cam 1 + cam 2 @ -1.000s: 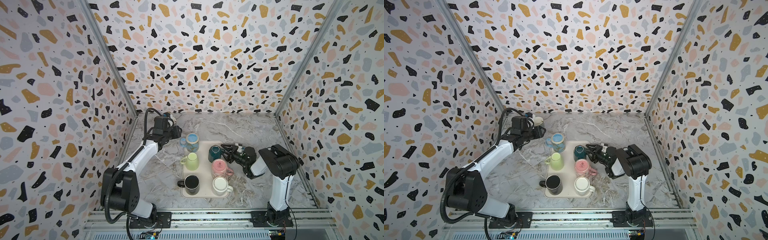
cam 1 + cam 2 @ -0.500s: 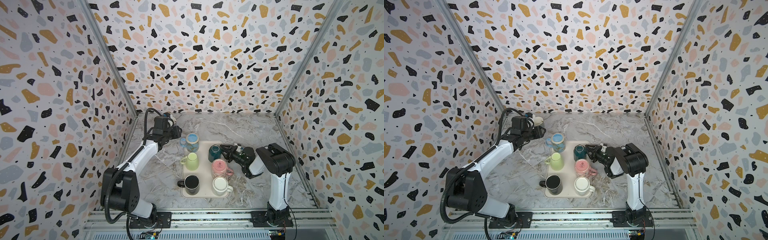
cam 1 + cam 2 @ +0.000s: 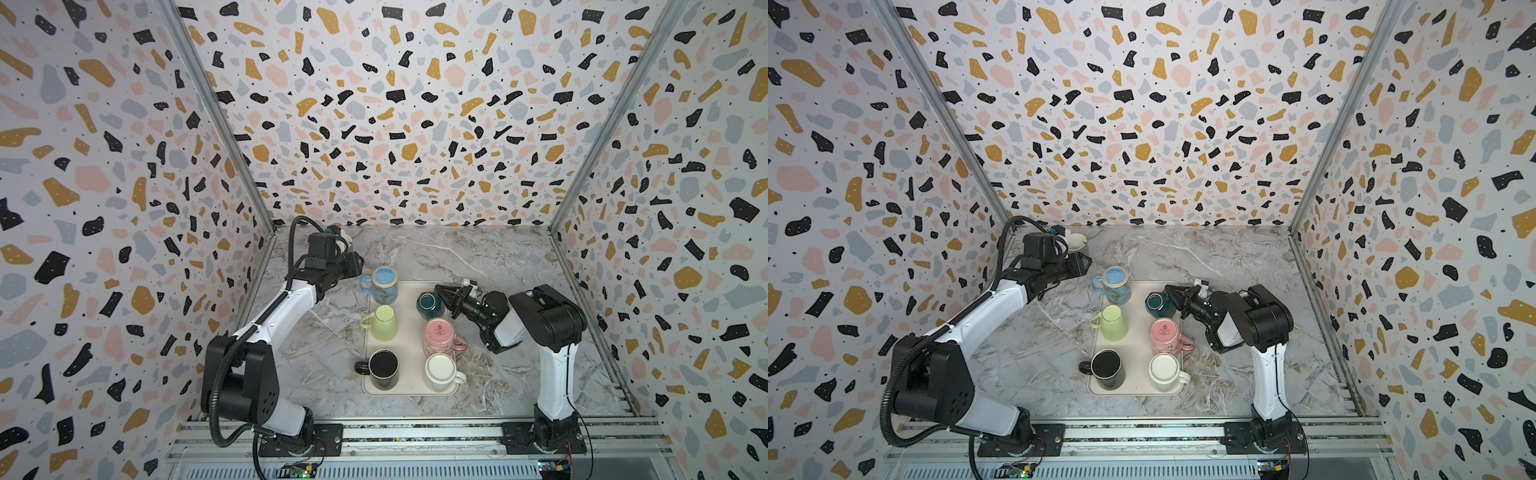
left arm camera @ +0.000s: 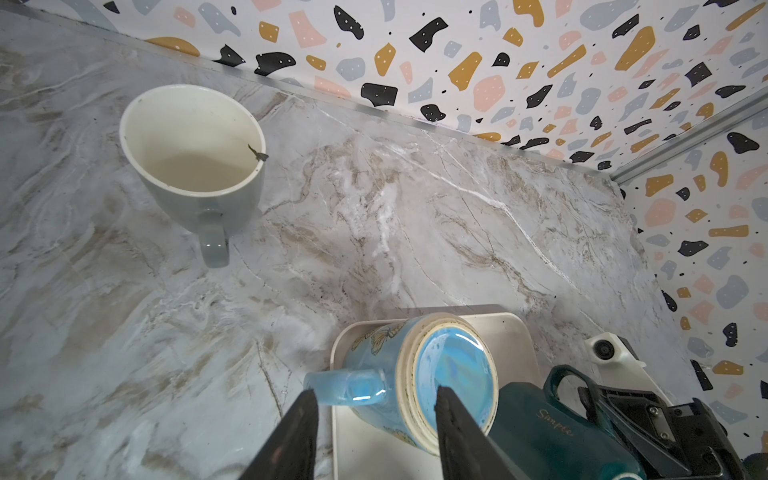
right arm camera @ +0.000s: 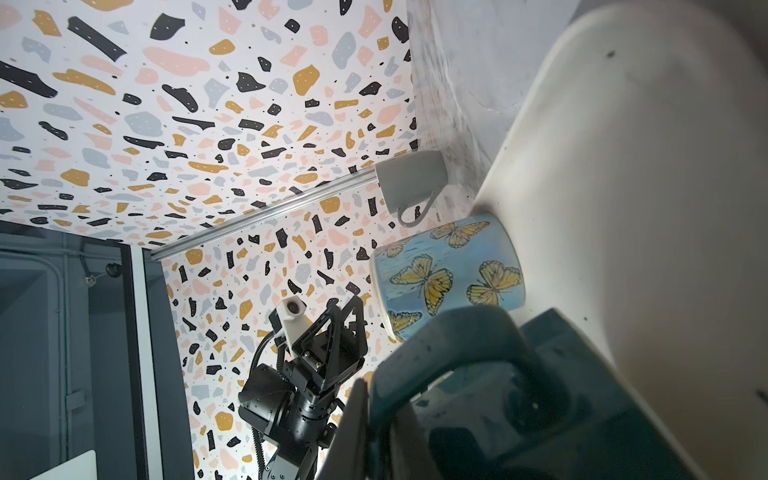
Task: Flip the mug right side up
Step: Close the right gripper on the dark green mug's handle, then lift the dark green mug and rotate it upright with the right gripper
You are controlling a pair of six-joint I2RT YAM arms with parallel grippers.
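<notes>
1. At the near edge of the tray [image 3: 409, 347], a black mug [image 3: 384, 368] sits at the left corner and a white mug [image 3: 440, 370] at the right. It is hard to tell whether the black mug's dark top is its base or its mouth.
2. In the middle row, a green mug [image 3: 384, 322] and a pink mug [image 3: 439, 336] stand base up.
3. The teal mug [image 3: 428, 305] is at the tray's far right corner. The right gripper [image 3: 446, 297] is closed on its handle. In the right wrist view the handle is blurred, both fingers show, and the body is cut off.
4. The mug is dark, glossy teal with "Simple" in pale script. Its mouth is not visible, and I cannot tell whether it touches the tray.
5. A blue mug [image 3: 384, 282] with butterflies stands base up at the far left corner. The left gripper [image 4: 376, 390] hovers by its handle, jaws apart and empty.
6. A grey mug [image 4: 195, 158] stands upright at the far left corner of the tabletop [image 3: 478, 257]. In both top views the left arm largely hides it.
</notes>
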